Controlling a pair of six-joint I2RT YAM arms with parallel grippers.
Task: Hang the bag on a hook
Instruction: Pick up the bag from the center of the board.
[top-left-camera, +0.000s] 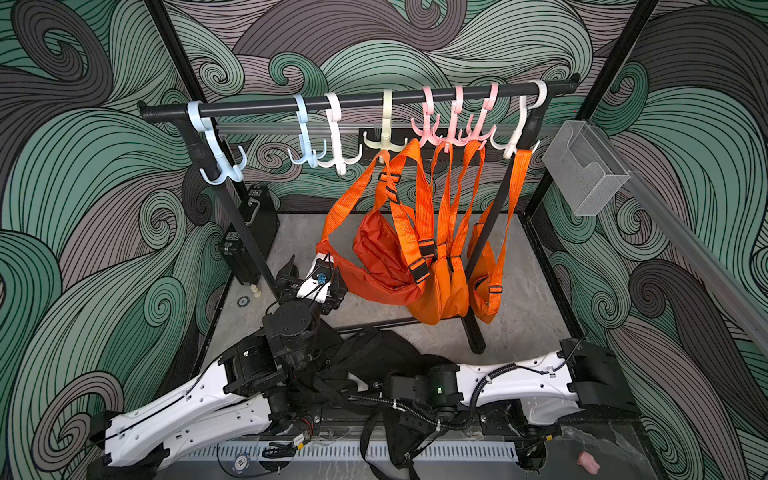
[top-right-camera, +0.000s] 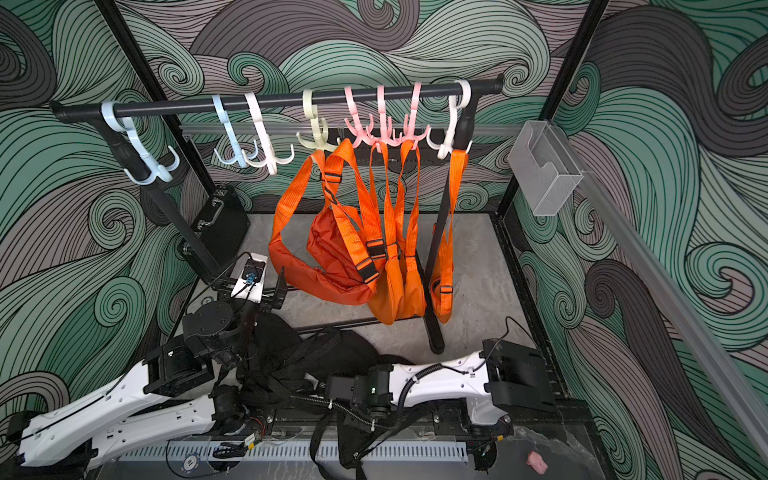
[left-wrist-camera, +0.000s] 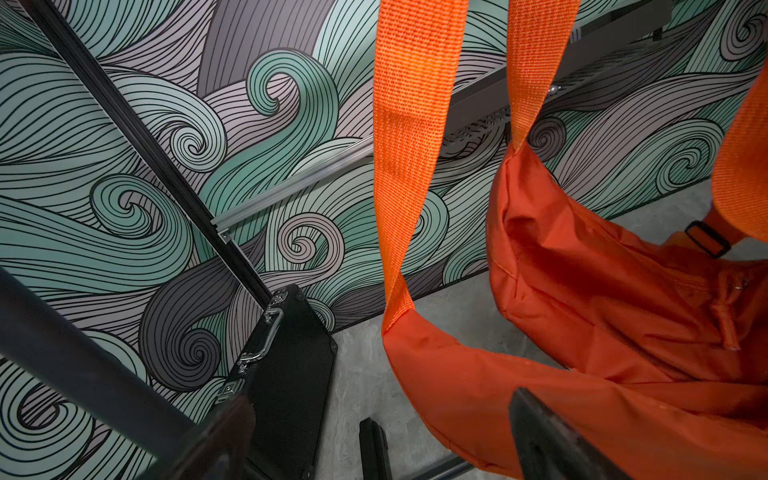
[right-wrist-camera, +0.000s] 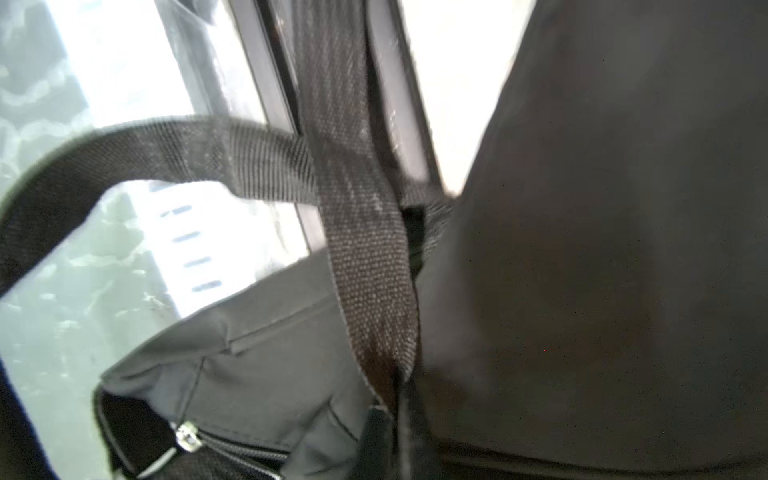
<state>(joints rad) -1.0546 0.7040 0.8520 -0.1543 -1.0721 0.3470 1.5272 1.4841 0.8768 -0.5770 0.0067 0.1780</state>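
Eight hooks (top-left-camera: 386, 124), one black bag (top-left-camera: 374, 357); left claw (left-wrist-camera: 382, 401) spread, right claw (right-wrist-camera: 390, 411) pinching its strap (right-wrist-camera: 365, 249)

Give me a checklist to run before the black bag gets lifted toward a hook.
1. Right tool shut: ok.
2. Strap pinched in it: cannot tell; the strap runs down to it, contact blurred.
3. Black bag lifted: not ok; it lies on the table.
4. Bare hook available: ok; blue hook and white hook carry nothing.
5. Left tool open, empty: ok.
6. Left tool clear of orange bag: cannot tell; one finger sits right beside it.
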